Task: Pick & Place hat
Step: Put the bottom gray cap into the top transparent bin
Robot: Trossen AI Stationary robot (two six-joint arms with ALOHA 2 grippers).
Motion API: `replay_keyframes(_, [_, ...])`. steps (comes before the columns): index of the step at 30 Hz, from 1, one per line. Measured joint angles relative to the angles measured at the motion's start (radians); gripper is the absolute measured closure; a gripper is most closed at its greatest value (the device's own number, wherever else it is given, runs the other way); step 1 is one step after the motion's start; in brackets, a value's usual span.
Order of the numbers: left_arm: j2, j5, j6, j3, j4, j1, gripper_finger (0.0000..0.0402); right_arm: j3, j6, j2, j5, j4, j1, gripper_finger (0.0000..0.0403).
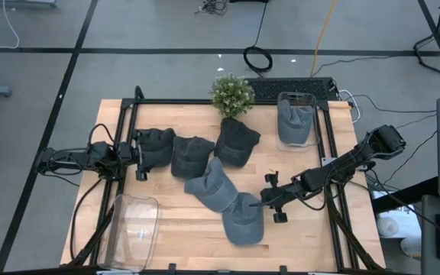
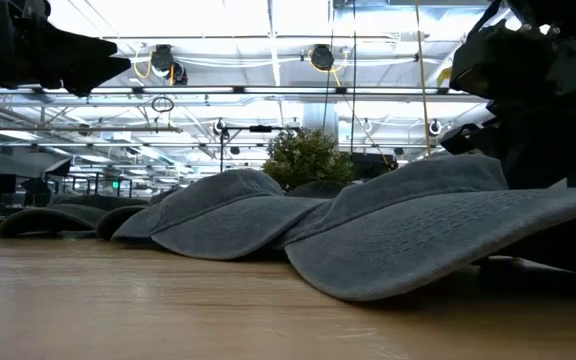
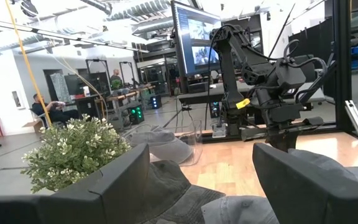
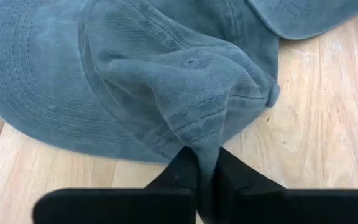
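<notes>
My right end effector (image 4: 205, 167) is clamped on a fold of crown fabric of the nearest grey cap (image 1: 244, 219), which lies at the near middle of the counter (image 1: 174, 229). I'd lift straight and slowly so the pinch holds. The faded denim-like cap looks soft, limp. My left end effector (image 3: 201, 180) waits with fingers apart at far left.
</notes>
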State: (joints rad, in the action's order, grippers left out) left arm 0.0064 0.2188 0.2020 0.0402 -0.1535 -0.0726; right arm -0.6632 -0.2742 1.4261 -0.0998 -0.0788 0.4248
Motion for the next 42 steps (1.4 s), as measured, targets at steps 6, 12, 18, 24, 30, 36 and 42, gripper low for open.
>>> replay_keyframes(6, [0.000,0.000,0.000,0.000,0.000,0.000,0.0108,0.000,0.002,0.000,0.000,0.000,0.000,0.0400])
replay_keyframes(12, [0.000,0.000,0.000,0.000,0.000,0.000,0.0108,0.000,0.001,0.000,-0.001,0.000,0.000,0.0400])
replay_keyframes(18, [0.000,0.000,0.000,0.000,0.000,0.000,0.0108,0.000,0.002,0.000,-0.001,0.000,0.000,0.0400])
replay_keyframes(24, [0.000,0.000,0.000,0.000,0.000,0.000,0.0108,0.000,0.002,0.000,-0.002,0.000,0.000,0.0401])
replay_keyframes(30, [0.000,0.000,0.000,0.000,0.000,0.000,0.0108,0.000,-0.015,-0.032,-0.002,-0.003,0.000,0.0402])
replay_keyframes(36, [0.000,0.000,0.000,0.000,0.000,0.000,0.0108,0.000,-0.015,-0.149,-0.001,-0.005,0.000,0.0402])
replay_keyframes(42, [0.000,0.000,0.000,0.000,0.000,0.000,0.0108,0.000,0.015,-0.256,-0.002,-0.008,0.002,0.0402])
